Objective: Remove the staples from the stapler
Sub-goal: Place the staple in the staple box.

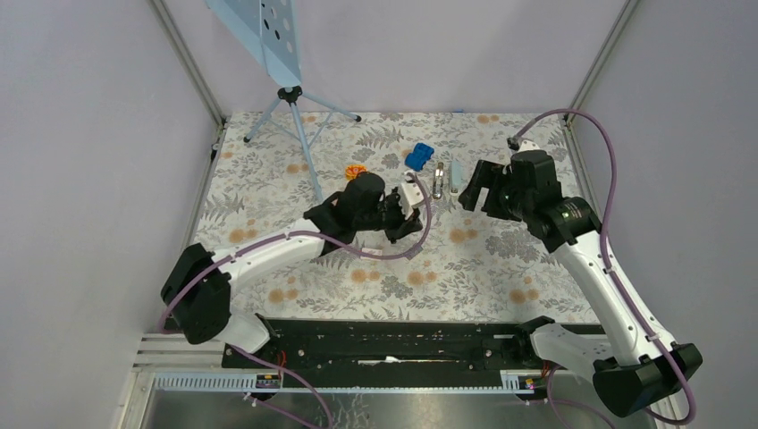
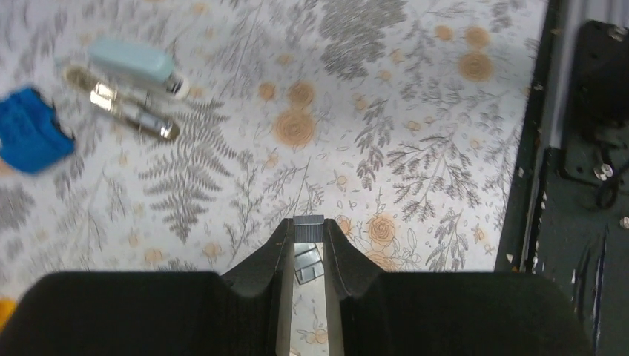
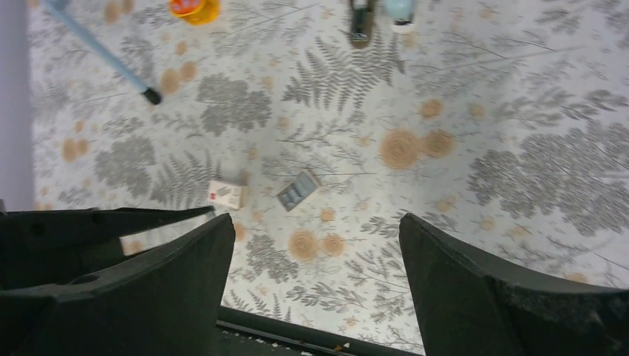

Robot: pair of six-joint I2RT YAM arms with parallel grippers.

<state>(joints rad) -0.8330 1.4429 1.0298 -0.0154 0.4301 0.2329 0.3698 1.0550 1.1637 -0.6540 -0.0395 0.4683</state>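
Floral tablecloth [image 1: 501, 268], pale walls [image 1: 402, 54], left end effector [image 2: 308, 233] clamped on staples [image 2: 308, 221], right end effector [image 3: 315, 222] apart.

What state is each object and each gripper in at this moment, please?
Left gripper: shut on the staples.
Staples: pinched between the left fingertips.
Second strip: lying loose beside the white box.
Stapler: swung open, lying untouched.
Right gripper: open, holding nothing.

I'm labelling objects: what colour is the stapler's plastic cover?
The stapler's cover is pale blue, clearest in the left wrist view.
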